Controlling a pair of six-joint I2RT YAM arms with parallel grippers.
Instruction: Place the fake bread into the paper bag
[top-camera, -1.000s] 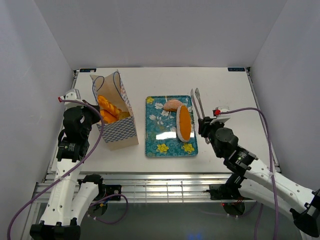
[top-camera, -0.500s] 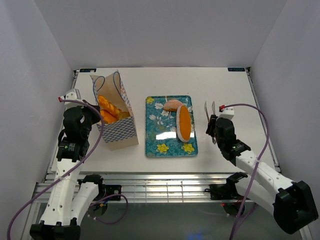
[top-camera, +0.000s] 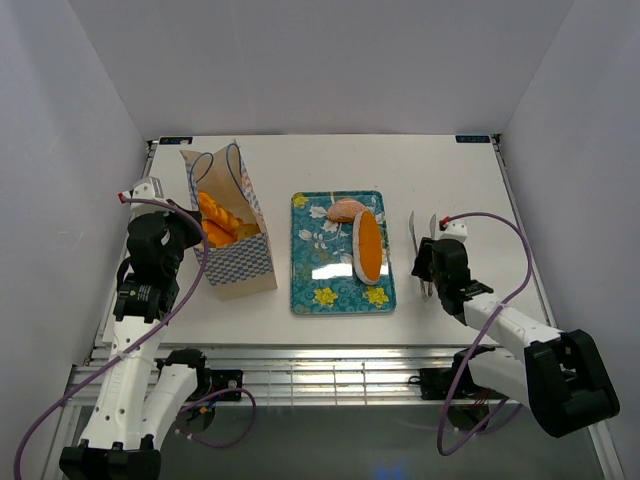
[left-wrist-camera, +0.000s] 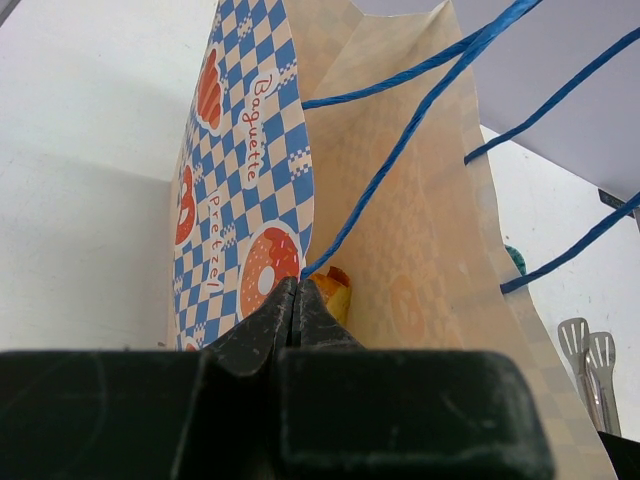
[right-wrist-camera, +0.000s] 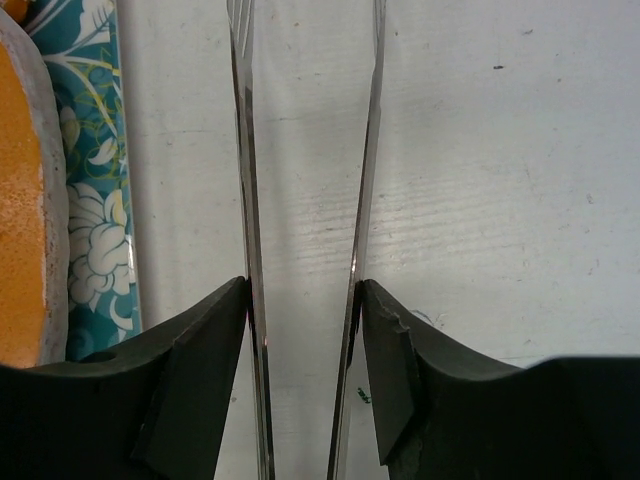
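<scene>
The paper bag (top-camera: 232, 235) stands open left of the tray, with orange fake bread (top-camera: 216, 221) inside. My left gripper (top-camera: 196, 243) is shut on the bag's near rim by a blue cord handle; the left wrist view shows the shut gripper (left-wrist-camera: 297, 286), the bag (left-wrist-camera: 250, 150) and a bread tip (left-wrist-camera: 334, 290). A tan bun (top-camera: 346, 210) and a long orange-faced loaf (top-camera: 368, 246) lie on the tray. My right gripper (top-camera: 428, 272) is part open around metal tongs (top-camera: 420, 240), low over the table right of the tray. In the right wrist view the gripper (right-wrist-camera: 305, 290) presses on both tong arms (right-wrist-camera: 246, 200).
The teal floral tray (top-camera: 325, 280) sits mid-table; its edge (right-wrist-camera: 95, 200) and the loaf (right-wrist-camera: 20, 200) show at the left of the right wrist view. The tongs' tips also show in the left wrist view (left-wrist-camera: 586, 358). White walls enclose the table.
My right arm has drawn back toward the near edge and to the right, carrying the tongs down beside the tray. The left arm and the bag have not moved.
</scene>
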